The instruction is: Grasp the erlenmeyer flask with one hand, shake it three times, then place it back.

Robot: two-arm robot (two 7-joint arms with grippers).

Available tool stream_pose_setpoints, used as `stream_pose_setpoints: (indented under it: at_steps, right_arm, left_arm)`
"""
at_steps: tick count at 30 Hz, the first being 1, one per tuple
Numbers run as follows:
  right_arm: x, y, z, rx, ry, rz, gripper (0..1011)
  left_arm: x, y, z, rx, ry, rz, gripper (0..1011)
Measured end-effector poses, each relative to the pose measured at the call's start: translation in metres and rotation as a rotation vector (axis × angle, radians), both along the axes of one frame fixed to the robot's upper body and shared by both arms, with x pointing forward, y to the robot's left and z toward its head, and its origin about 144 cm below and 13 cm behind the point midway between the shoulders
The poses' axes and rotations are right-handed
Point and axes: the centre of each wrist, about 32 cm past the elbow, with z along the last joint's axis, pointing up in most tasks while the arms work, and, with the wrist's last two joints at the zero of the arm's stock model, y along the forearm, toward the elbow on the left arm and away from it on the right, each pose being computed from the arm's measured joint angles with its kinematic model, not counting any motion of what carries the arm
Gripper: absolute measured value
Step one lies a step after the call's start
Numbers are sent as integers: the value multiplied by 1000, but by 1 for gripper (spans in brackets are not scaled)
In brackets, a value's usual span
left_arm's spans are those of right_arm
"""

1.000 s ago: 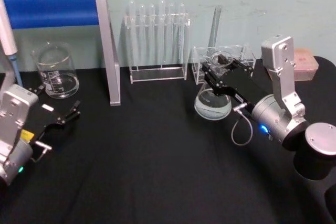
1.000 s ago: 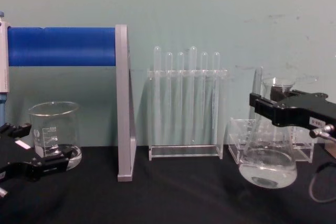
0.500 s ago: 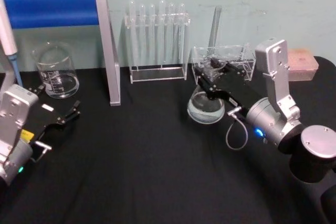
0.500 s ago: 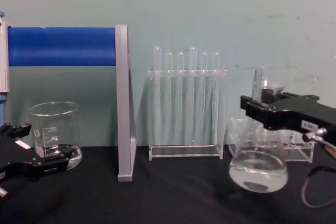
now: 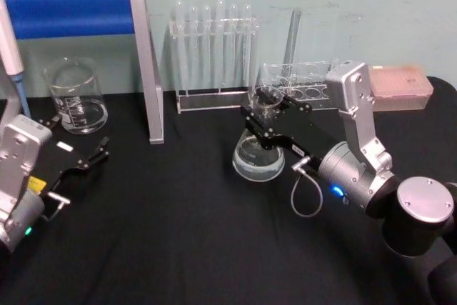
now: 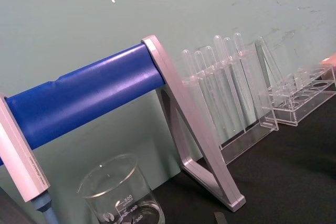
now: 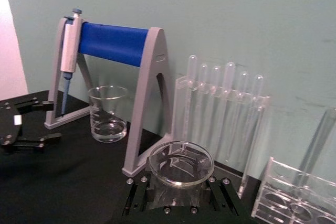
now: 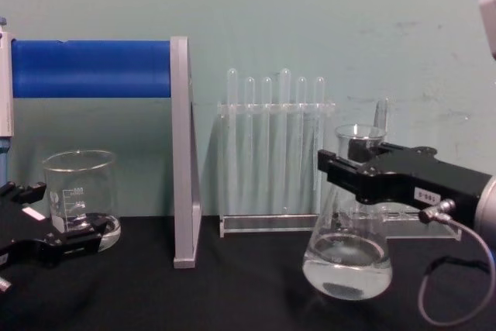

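The erlenmeyer flask [image 5: 258, 159] stands upright over the middle of the black table, with a little clear liquid in its wide base [image 8: 347, 263]. My right gripper [image 5: 268, 123], black on a silver wrist with a blue light, is shut on the flask's neck just under the flared rim [image 7: 180, 163]. The flask hangs low over the cloth; whether its base touches I cannot tell. My left gripper [image 5: 77, 155] rests open at the table's left, in front of the beaker, holding nothing.
A glass beaker [image 5: 76, 98] stands at the back left beside the blue-barred pipette stand [image 5: 71, 12]. A rack of test tubes [image 5: 214, 55] is right behind the flask. A low clear rack [image 5: 303, 80] and a pink box [image 5: 403, 88] sit at the back right.
My right gripper has carried the flask leftwards and nearer to me, away from the low clear rack. The flask stayed upright. The left arm has not moved.
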Motion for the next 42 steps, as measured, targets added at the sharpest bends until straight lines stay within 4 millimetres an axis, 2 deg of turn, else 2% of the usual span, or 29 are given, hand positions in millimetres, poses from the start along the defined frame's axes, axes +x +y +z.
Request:
stream_pose_setpoints:
  at_steps: [22, 42]
  right_arm:
    - [-4, 8, -1, 0, 8, 56, 457]
    - [-3, 9, -24, -8, 37, 93, 457]
  left_arm:
    - [0, 0, 0, 0, 0, 0, 1001]
    - [0, 0, 0, 0, 0, 0, 1001]
